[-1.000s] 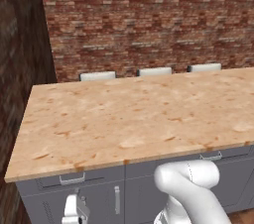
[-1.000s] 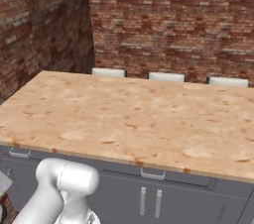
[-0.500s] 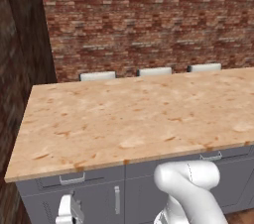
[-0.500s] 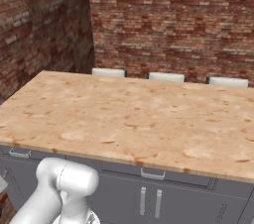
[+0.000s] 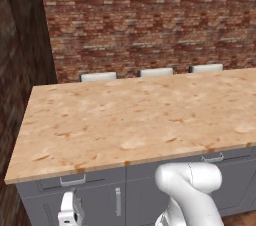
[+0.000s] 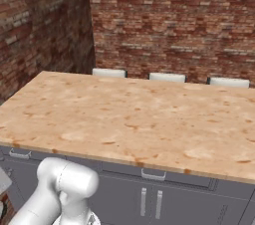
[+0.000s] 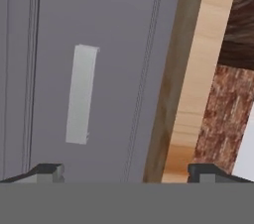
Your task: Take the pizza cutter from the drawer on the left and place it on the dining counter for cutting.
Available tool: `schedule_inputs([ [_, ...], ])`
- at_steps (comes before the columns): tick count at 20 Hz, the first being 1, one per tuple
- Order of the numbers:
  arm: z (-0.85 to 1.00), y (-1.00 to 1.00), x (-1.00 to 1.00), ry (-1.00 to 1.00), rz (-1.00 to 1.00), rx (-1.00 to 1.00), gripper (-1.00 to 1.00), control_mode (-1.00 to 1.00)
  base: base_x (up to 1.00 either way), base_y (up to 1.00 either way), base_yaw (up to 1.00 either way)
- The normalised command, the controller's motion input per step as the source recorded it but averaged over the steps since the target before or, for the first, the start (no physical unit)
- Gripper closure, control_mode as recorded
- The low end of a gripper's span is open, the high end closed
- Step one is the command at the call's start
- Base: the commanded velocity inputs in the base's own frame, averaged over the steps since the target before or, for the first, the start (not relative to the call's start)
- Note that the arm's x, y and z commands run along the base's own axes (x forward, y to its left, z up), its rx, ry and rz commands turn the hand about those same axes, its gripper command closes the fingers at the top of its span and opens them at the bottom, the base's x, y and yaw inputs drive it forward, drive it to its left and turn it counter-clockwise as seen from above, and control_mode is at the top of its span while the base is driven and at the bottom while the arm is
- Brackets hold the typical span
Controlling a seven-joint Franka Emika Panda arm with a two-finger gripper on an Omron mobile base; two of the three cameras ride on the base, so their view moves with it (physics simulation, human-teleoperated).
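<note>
The drawer (image 5: 82,178) is the shallow grey one at the left end, just under the dining counter (image 5: 135,115), and its front is flush and shut. Its short silver bar handle (image 5: 73,180) shows in the hand view as a pale bar (image 7: 82,94) on the grey front. My gripper (image 5: 70,209) hangs low in front of the left cabinet, below that handle. In the hand view the gripper (image 7: 126,172) is open, its dark fingertips (image 7: 47,170) wide apart with nothing between them. The pizza cutter is out of view.
Three white seat backs (image 5: 156,72) line the far side of the counter before a brick wall. A taller grey door with a vertical handle (image 5: 118,201) sits under the drawer. More drawers with bar handles (image 5: 212,158) run to the right. My white arm (image 5: 187,190) fills the lower middle.
The hand has shifted slightly in front of the left cabinet. The jaws stay wide open, and the drawer has not moved.
</note>
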Motion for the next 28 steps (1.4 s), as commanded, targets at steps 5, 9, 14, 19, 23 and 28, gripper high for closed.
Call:
schedule_inputs([
  [5,-0.22,0.00,0.21,0.02,0.00,0.05,-1.00,-1.00,0.00,0.00,0.00],
  [9,-0.22,0.02,0.17,0.04,0.00,0.04,-1.00,-1.00,0.00,0.00,0.00],
  [14,-0.11,0.10,0.24,0.05,0.00,0.03,-1.00,-1.00,0.00,0.00,0.00],
  [19,-0.21,0.24,0.30,0.04,0.00,0.00,-1.00,-1.00,0.00,0.00,0.00],
  [23,-0.32,0.21,0.21,0.04,0.00,0.00,-1.00,-1.00,0.00,0.00,0.00],
  [28,-0.33,0.18,0.24,0.02,0.00,0.00,-1.00,-1.00,0.00,0.00,0.00],
])
